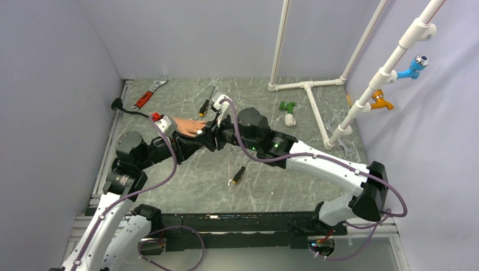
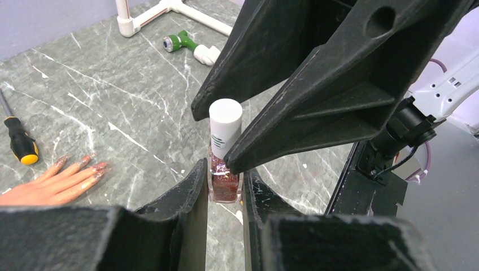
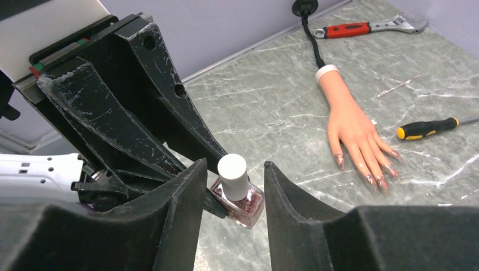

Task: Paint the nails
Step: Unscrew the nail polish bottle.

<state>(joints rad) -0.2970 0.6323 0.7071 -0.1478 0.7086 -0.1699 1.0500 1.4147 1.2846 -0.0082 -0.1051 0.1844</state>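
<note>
The nails (image 3: 375, 179) tip a rubber hand (image 3: 347, 121) lying flat, palm down, on the surface (image 3: 271, 113), behind the left claw (image 2: 225, 172). Its long axis runs cuff to fingertips, and the fingers point towards the claws. The left claw is clamped on the bottle (image 2: 224, 186). The right claw (image 3: 234, 166) stands narrow astride the cap (image 3: 232, 164), with gaps on both sides. It is best to centre on the cap, pinch squarely, then twist against the left claw's grip.
</note>
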